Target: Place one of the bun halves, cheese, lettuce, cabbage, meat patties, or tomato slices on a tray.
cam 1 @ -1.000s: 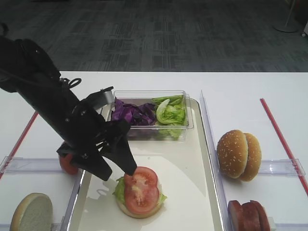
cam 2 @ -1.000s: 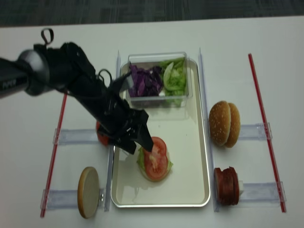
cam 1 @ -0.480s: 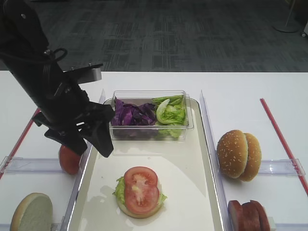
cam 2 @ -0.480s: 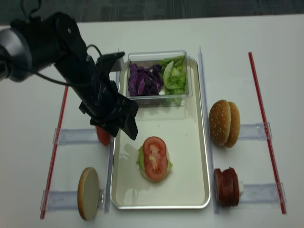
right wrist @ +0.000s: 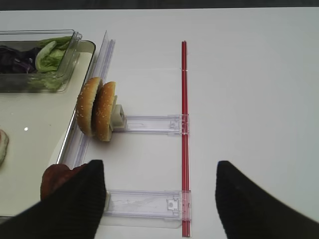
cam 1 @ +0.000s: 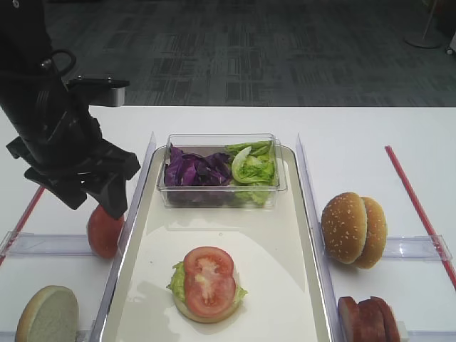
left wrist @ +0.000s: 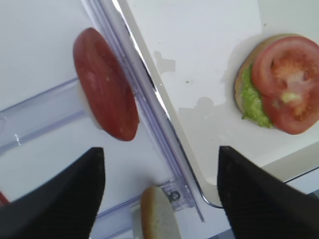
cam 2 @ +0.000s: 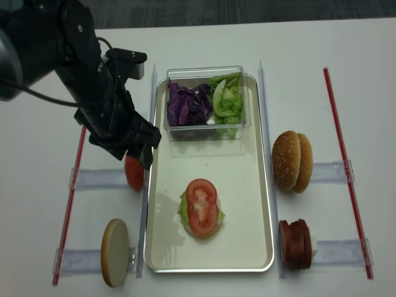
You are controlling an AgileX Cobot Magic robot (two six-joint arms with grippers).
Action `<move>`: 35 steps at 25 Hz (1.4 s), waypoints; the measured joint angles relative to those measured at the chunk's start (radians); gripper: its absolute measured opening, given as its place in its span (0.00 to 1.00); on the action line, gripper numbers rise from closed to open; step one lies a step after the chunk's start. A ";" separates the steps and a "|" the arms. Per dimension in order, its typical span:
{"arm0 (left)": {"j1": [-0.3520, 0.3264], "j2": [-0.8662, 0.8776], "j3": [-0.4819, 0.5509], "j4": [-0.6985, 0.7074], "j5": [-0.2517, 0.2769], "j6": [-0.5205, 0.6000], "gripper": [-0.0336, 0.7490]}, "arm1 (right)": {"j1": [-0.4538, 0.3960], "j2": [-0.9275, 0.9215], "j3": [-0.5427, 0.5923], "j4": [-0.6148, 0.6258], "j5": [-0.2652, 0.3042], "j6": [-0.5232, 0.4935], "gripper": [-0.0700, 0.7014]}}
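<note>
On the cream tray point(cam 1: 285, 235) lies a stack of bun bottom, lettuce and a tomato slice point(cam 1: 209, 276) point(left wrist: 286, 82). My left gripper point(cam 1: 92, 199) point(left wrist: 159, 149) hangs open and empty over the tray's left edge, above another tomato slice point(cam 1: 105, 231) point(left wrist: 105, 104) standing in a clear holder. A pale bun half point(cam 1: 48, 315) stands at front left. Sesame bun tops point(cam 1: 353, 228) point(right wrist: 97, 112) and meat patties point(cam 1: 368, 320) point(right wrist: 57, 179) stand right of the tray. My right gripper point(right wrist: 159, 164) is open over bare table. No cheese is in view.
A clear box point(cam 1: 221, 139) at the tray's far end holds purple cabbage point(cam 1: 196, 169) and green lettuce point(cam 1: 254, 167). Clear plastic holders point(right wrist: 149, 204) and red strips point(cam 1: 417, 206) point(cam 2: 71, 185) lie on the white table on both sides.
My left gripper has lifted off the tomato slice on the stack and drawn back to the left, staying open. The slice stays on the stack.
</note>
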 joint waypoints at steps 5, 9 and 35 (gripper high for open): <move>0.000 -0.022 0.000 0.058 0.000 -0.018 0.63 | 0.000 0.000 0.000 0.000 0.000 0.000 0.74; 0.016 -0.027 0.000 0.058 0.000 -0.021 0.63 | 0.000 0.000 0.000 0.000 0.000 0.000 0.74; 0.237 -0.341 0.242 0.083 -0.062 -0.002 0.63 | 0.000 0.000 0.000 0.000 0.000 0.000 0.74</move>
